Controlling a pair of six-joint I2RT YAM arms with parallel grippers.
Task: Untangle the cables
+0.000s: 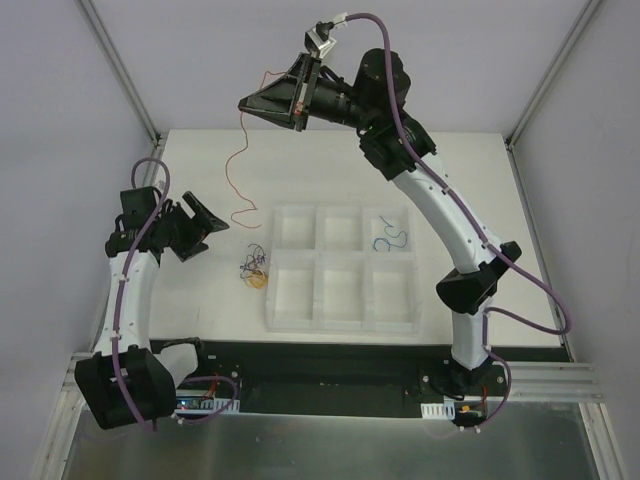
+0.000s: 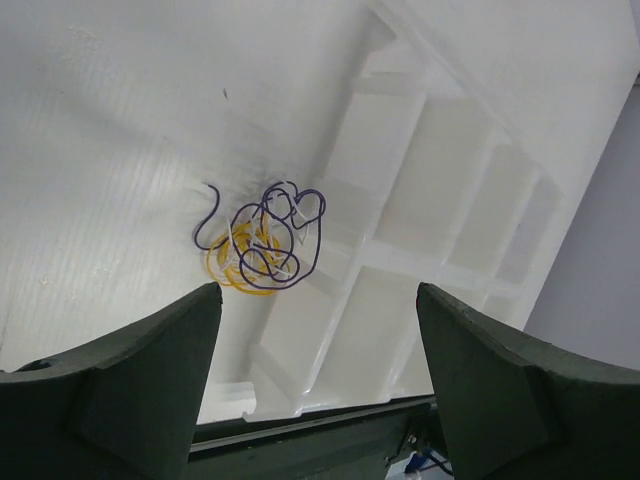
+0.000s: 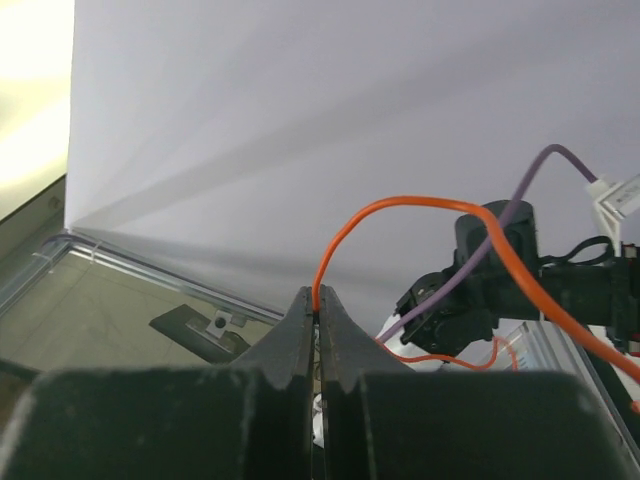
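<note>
One blue cable (image 1: 388, 240) lies in the tray (image 1: 340, 326); right gripper (image 3: 318, 312) pinches an orange cable (image 3: 400, 204), left gripper (image 2: 315, 296) gapes above the remaining tangle (image 2: 262, 240).

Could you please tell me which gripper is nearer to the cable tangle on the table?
Left. The left gripper hovers open just beside the tangle; the right gripper is raised far behind it, shut on an orange wire.
</note>
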